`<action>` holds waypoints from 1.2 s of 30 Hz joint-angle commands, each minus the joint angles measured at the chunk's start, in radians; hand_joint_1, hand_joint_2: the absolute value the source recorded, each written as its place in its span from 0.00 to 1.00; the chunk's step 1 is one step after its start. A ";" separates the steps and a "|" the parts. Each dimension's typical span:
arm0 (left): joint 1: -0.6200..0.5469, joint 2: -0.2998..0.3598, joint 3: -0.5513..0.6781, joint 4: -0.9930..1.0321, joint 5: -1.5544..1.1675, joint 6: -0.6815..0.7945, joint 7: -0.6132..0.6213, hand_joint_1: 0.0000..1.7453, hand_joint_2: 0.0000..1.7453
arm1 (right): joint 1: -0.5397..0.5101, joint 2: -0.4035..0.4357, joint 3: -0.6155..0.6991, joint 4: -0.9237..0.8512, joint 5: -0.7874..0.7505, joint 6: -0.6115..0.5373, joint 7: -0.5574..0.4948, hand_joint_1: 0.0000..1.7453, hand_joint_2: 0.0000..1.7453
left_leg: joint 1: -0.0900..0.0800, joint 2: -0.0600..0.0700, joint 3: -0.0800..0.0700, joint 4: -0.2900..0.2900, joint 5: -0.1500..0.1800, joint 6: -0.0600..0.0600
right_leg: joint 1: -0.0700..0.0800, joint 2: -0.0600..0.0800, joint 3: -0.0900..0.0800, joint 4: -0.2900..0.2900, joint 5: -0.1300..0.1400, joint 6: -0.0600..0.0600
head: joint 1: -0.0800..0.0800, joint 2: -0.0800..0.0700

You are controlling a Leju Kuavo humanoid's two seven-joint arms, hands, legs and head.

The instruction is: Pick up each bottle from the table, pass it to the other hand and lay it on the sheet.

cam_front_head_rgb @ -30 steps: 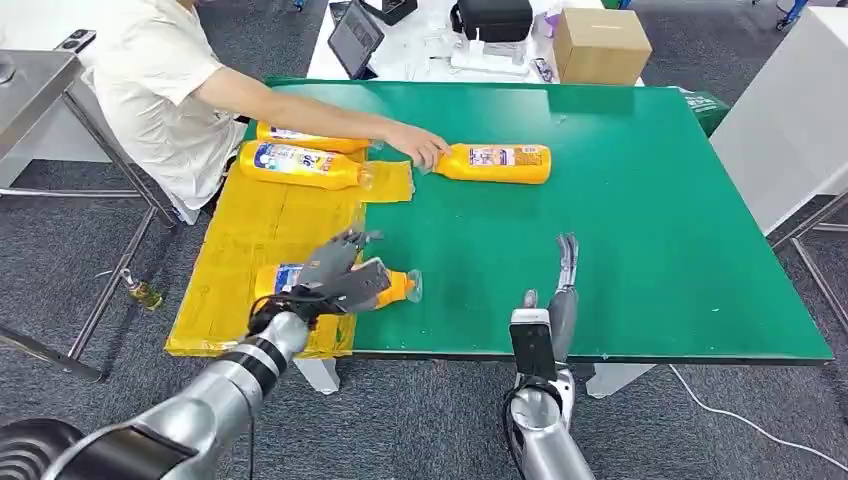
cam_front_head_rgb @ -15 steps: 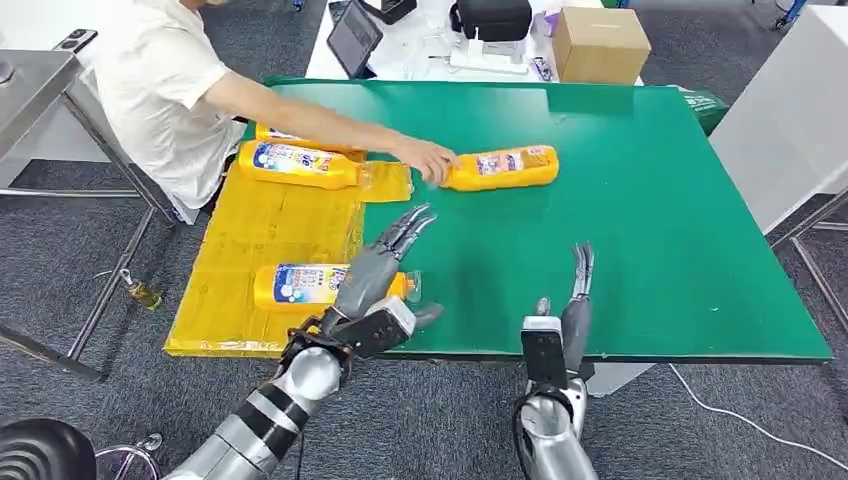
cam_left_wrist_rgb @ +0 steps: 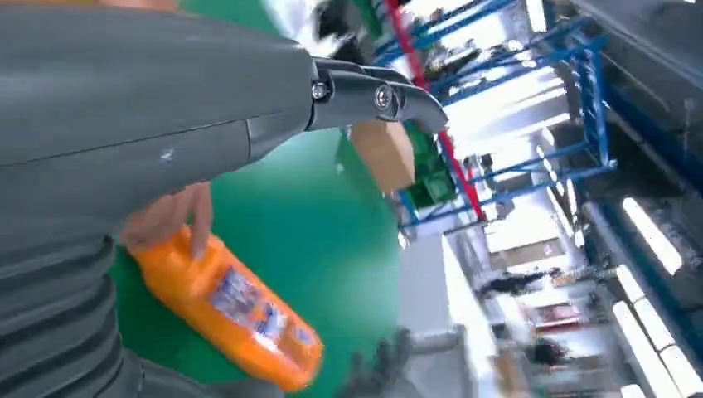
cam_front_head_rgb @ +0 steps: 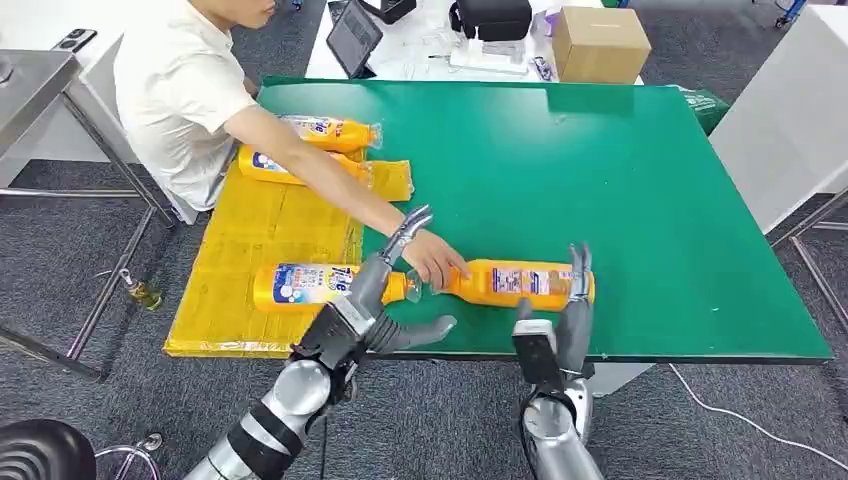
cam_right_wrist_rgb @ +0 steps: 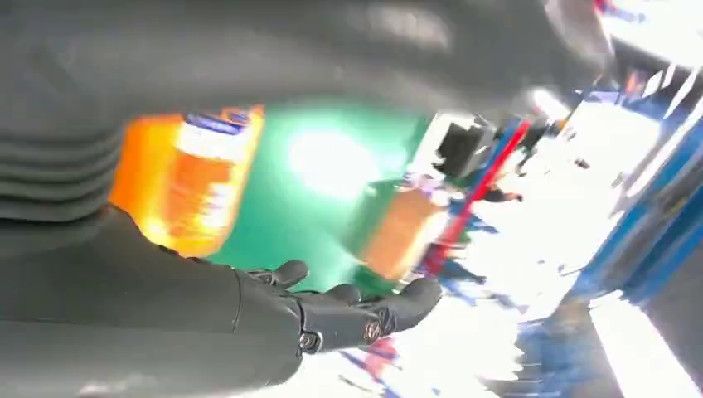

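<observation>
The head view looks forward and down from high on the robot across the green table. Each wrist view sits close behind its own hand, tilted, facing the table's far side. All three views share the orange bottle near the table's front edge.

arms: silver metal tubes, black ribbed wrist bands
left hand: grey, dark slender fingers
right hand: grey, black wrist box
</observation>
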 commanded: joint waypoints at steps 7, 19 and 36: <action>0.007 -0.003 -0.060 0.098 0.075 0.061 -0.021 0.00 1.00 | -0.173 -0.134 -0.402 0.314 0.780 0.002 0.035 0.00 1.00 | -0.001 0.000 0.005 -0.001 -0.001 0.002 | 0.000 -0.002 0.006 -0.003 0.000 -0.002 | 0.000 0.000; 0.000 0.007 -0.077 0.058 0.078 0.075 -0.017 0.00 1.00 | -0.270 -0.237 -0.146 0.496 0.881 0.002 0.201 0.00 1.00 | 0.000 0.004 0.008 0.000 -0.003 0.003 | 0.002 0.002 0.008 -0.002 -0.001 -0.003 | 0.000 0.000; -0.011 0.004 -0.080 0.064 0.077 0.079 -0.019 0.00 1.00 | -0.307 -0.241 -0.085 0.587 0.837 0.002 0.229 0.00 1.00 | 0.000 0.003 0.005 0.000 -0.002 0.002 | 0.001 0.001 0.005 -0.001 -0.001 -0.003 | 0.000 0.000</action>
